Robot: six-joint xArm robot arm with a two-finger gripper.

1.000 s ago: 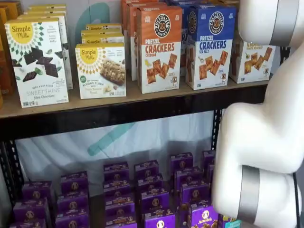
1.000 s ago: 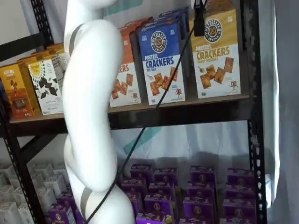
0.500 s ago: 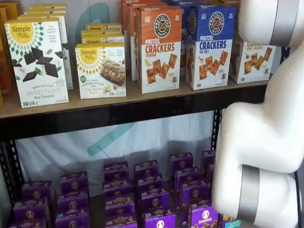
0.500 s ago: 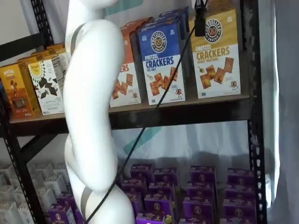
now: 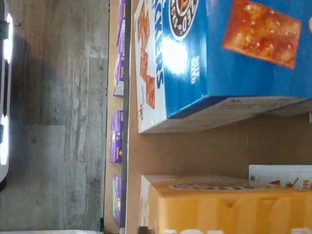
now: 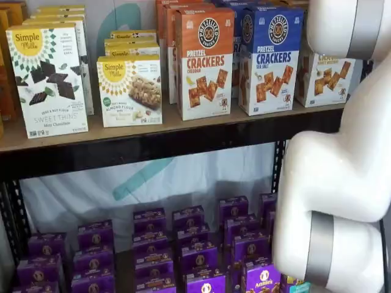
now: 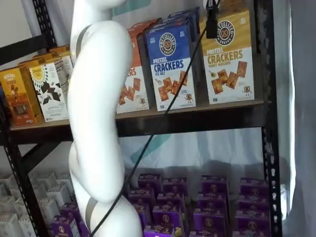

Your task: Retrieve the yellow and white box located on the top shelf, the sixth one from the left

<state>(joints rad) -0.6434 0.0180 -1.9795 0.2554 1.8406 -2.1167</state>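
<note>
The yellow and white box (image 7: 229, 57) stands upright at the right end of the top shelf (image 7: 197, 112), beside the right upright. In a shelf view (image 6: 327, 76) my white arm covers part of it. The wrist view shows its yellow top (image 5: 229, 204) close up, next to the blue cracker carton (image 5: 234, 53). My gripper (image 7: 211, 22) shows only as a black finger hanging from the view's top edge with a cable, in front of the box's upper left corner. No gap or grasp can be made out.
Blue (image 6: 270, 58) and orange (image 6: 204, 61) cracker cartons stand left of the target. White Simple Mills boxes (image 6: 49, 79) are further left. Purple boxes (image 6: 195, 250) fill the lower level. The black right upright (image 7: 264, 74) stands close beside the target.
The white arm has not moved. The black finger stays in front of the yellow and white box. No box has moved.
</note>
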